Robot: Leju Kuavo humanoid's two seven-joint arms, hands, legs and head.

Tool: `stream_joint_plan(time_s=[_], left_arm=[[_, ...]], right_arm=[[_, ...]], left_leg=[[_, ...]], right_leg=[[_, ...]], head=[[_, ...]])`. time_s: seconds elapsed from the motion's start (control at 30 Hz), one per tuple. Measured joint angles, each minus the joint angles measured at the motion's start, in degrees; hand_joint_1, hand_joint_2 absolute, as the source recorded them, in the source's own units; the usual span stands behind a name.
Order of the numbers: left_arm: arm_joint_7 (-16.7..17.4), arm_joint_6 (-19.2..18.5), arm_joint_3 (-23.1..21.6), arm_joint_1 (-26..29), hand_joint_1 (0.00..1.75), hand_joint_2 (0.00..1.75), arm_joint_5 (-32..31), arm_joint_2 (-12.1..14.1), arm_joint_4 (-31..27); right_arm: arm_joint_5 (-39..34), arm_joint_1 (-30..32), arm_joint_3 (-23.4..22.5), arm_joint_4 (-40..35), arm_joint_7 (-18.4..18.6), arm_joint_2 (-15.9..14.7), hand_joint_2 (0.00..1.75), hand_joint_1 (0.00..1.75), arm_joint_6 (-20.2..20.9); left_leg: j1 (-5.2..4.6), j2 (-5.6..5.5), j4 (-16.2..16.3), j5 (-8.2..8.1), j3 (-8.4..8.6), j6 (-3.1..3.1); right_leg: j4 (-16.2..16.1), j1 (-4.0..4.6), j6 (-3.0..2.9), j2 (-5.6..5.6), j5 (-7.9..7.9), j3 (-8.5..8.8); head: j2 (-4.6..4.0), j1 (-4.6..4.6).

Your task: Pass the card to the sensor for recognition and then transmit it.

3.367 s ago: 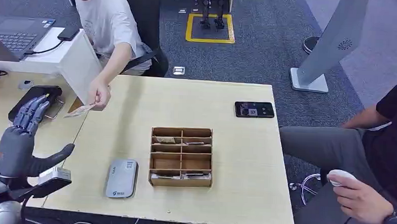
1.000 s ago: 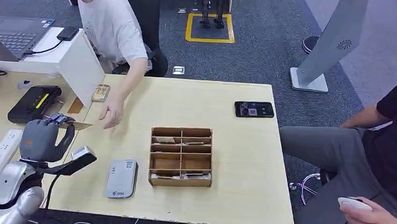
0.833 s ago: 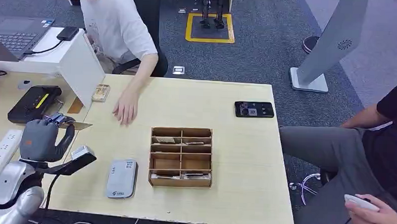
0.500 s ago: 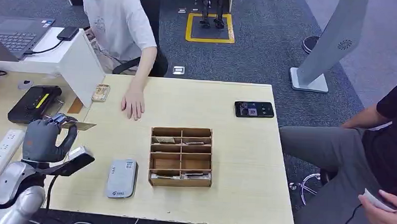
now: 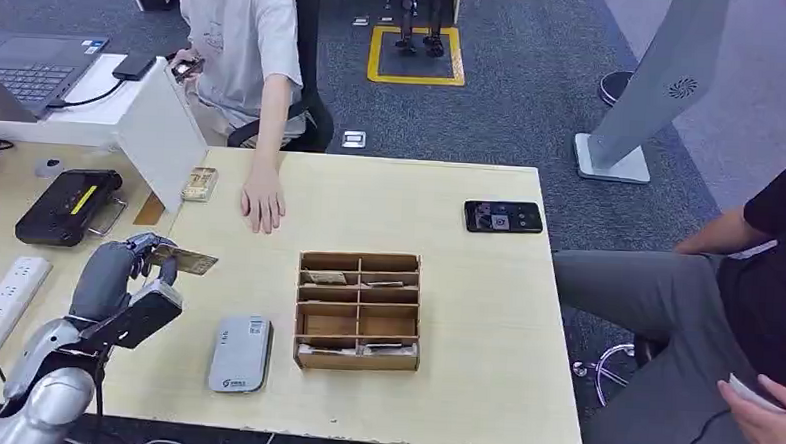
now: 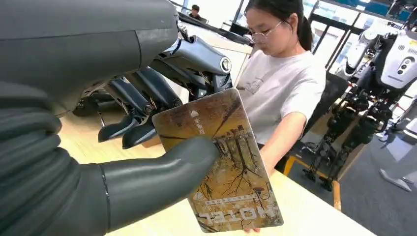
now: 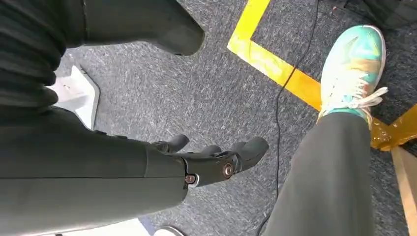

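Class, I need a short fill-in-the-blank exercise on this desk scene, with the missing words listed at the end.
1. The left robot hand holds a ____ printed with the word HOTEL.
2. The grey sensor lies on the table beside a wooden ____ with compartments.
3. A black ____ lies near the table's far right corner.
4. The right robot hand hangs over the grey ____.

Missing words: card; box; phone; carpet

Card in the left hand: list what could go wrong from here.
1. The left hand pinches the card near one end between thumb and fingers, most of it sticking out free. It might slip or twist on the way to the sensor.
2. The organizer stands right beside the sensor; a swing too far could clip it.
3. A person's hand rests on the table just beyond; a high or wide sweep might brush it.
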Motion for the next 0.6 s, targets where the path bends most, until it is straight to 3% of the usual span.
stream_joint_plan(time_s=[0.1, 0.23, 0.4, 0.47, 0.6], left_arm=[[-0.1, -1.3, 0.0, 0.1, 1.75, 1.75, 1.5, -0.2, -0.3], [-0.6, -10.7, 0.3, 2.5, 1.75, 1.75, 12.5, -0.7, -2.6], [-2.5, -18.8, 0.4, 9.2, 1.75, 1.75, 16.7, 0.3, -7.1], [-3.5, -20.7, 0.4, 12.4, 1.75, 1.75, 14.9, 1.3, -8.7], [-3.1, -19.9, -0.7, 16.4, 1.75, 1.75, 9.0, 3.1, -9.4]], right_arm=[[0.0, 0.0, -0.1, 0.0, 0.0, 0.0, 1.75, 0.00, 0.0], [0.0, 0.1, -0.5, 0.0, 0.0, 0.0, 1.75, 0.00, -0.1], [0.0, 0.2, -0.8, 0.1, -0.3, 0.0, 1.75, 0.00, -0.2], [0.0, 0.3, -0.9, 0.0, -0.3, -0.1, 1.75, 0.00, -0.2], [0.0, 0.3, -0.9, 0.0, -0.3, -0.2, 1.75, 0.00, -0.3]], left_leg=[[0.00, 0.00, 0.0, 0.00, 0.00, 0.00], [-0.01, 0.02, 0.0, 0.00, -0.01, 0.00], [-0.01, 0.04, 0.0, -0.05, -0.02, 0.00], [0.00, 0.05, 0.0, -0.06, -0.03, 0.00], [0.00, 0.02, 0.0, -0.05, -0.04, 0.00]], right_leg=[[0.0, 0.00, 0.00, 0.00, 0.00, 0.01], [0.0, 0.00, 0.00, 0.03, 0.00, 0.01], [0.0, 0.00, 0.01, 0.05, -0.04, -0.03], [0.0, 0.00, 0.01, 0.05, -0.05, -0.06], [0.0, 0.00, -0.01, 0.02, -0.07, -0.06]], head=[[0.00, 0.02], [0.00, 0.02], [0.00, 0.02], [0.00, 0.00], [0.00, 0.00]])
